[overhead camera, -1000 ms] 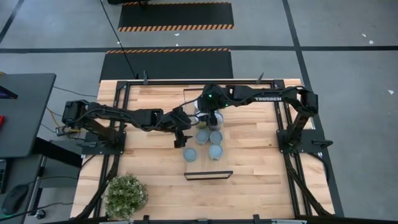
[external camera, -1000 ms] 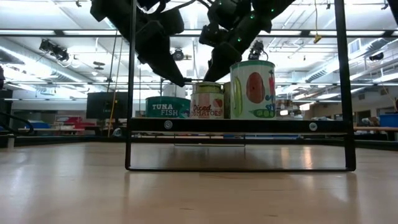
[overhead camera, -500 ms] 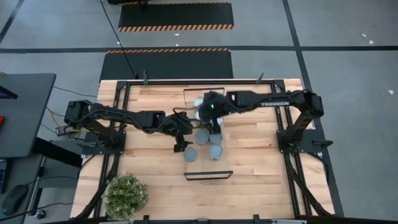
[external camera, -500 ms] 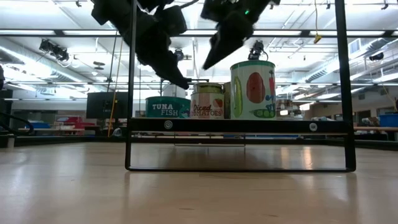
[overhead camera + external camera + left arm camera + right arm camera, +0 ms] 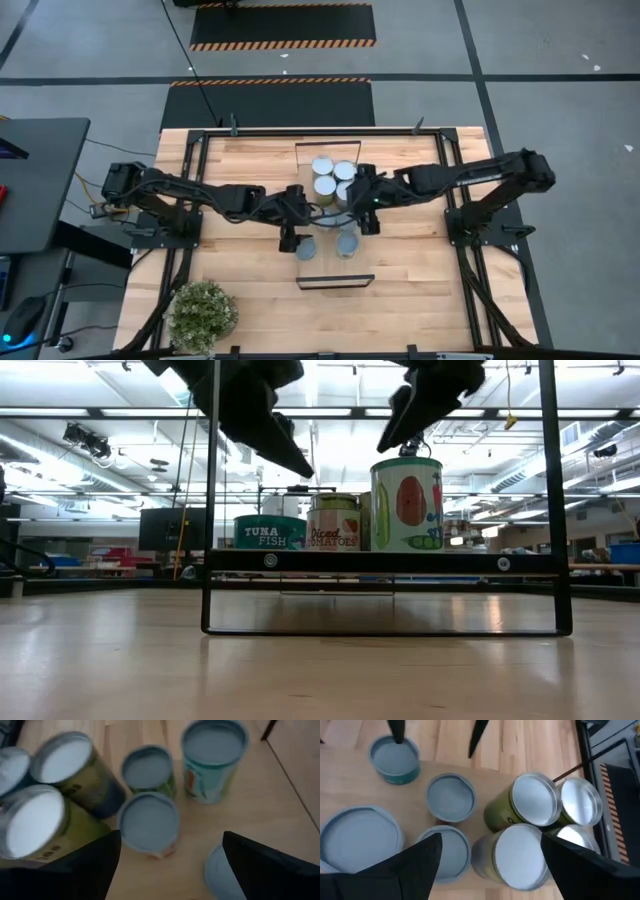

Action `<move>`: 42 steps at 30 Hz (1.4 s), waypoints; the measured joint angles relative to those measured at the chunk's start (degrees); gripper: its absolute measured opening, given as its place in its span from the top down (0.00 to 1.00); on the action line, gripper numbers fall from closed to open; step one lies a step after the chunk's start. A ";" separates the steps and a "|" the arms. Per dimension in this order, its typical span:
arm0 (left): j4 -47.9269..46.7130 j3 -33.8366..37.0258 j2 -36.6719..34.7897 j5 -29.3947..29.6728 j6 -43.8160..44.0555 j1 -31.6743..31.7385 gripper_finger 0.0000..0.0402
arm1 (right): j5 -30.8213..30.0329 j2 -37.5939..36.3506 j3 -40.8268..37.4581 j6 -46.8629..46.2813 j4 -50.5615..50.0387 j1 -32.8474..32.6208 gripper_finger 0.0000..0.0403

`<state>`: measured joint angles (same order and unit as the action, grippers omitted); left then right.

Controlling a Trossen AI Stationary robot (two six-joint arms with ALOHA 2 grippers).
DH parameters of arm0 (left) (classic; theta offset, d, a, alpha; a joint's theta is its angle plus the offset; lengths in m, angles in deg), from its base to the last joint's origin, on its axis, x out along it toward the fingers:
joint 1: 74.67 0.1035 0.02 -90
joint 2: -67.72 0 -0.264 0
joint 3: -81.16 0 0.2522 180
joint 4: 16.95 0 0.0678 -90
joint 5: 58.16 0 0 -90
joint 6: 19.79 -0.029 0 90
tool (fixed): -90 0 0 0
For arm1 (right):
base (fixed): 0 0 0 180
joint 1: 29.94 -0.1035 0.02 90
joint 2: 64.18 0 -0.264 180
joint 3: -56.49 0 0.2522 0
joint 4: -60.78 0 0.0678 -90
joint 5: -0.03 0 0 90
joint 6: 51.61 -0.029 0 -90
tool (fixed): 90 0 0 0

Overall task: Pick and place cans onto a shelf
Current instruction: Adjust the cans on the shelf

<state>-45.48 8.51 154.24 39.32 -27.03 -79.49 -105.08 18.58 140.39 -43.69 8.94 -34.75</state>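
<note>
Left pincer (image 5: 291,231): spread, nothing between its fingers, hanging over the table (image 5: 420,270) just beside the low cans, seemingly lined up for a pick.
Right pincer (image 5: 367,212): spread too and carrying nothing, over the right edge of the can cluster, pointing towards the left one.
Cans on the shelf (image 5: 333,178): four silver-topped cans stand packed together on a pale board against the table's far edge, likely already placed; the right wrist view shows their olive sides (image 5: 522,822).
Other cans: a teal tuna can (image 5: 270,531), a diced tomatoes can (image 5: 333,527) and a taller vegetable can (image 5: 406,504) stand upright on the shelf board, close together, lids up for a grasp from above.
Shelf: narrow board with black end frames, reaching towards the table's front; all the cans stand on it.
Contents: every can is sealed, so I cannot tell what is inside beyond the labels.
</note>
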 joint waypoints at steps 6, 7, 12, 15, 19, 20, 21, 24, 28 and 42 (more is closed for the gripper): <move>1.16 -0.59 1.67 0.00 0.01 0.15 0.26 | 1.77 -3.28 -6.23 -2.89 5.76 -0.92 0.21; 0.63 -0.55 1.77 -0.02 0.18 0.14 0.30 | 2.25 -3.36 -6.92 -3.25 6.83 -0.90 0.24; 3.79 -0.55 3.94 -0.04 0.58 0.15 0.51 | 3.75 -2.80 -9.47 -4.42 10.84 -0.86 0.44; 5.06 -0.55 5.00 -0.04 0.63 0.43 0.64 | 4.49 -2.32 -10.16 -5.40 10.59 -0.86 0.58; 4.69 -1.39 5.01 -1.15 2.97 1.97 0.79 | 7.19 -2.14 -10.15 -6.48 10.30 -0.86 0.73; 4.22 -1.79 5.01 -2.05 3.73 2.53 0.82 | 7.72 -2.14 -10.31 -6.54 10.91 -0.78 0.77; 4.09 -2.13 5.01 -3.08 4.09 3.00 0.86 | 7.75 -2.14 -10.62 -6.54 11.29 -0.68 0.80; 4.00 -3.25 6.41 -5.59 5.13 3.90 0.95 | 8.47 -2.14 -12.42 -6.73 14.27 -0.44 0.90; 2.28 -5.40 9.76 -7.36 5.15 3.98 0.98 | 10.05 -2.11 -15.18 -7.36 17.65 0.31 0.98; -2.73 -9.82 13.00 -7.22 5.40 4.72 0.98 | 10.84 -2.18 -19.86 -10.22 23.61 0.85 0.99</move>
<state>-48.21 -1.31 167.25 32.10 -21.63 -74.77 -94.24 16.40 120.53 -53.91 32.55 -33.91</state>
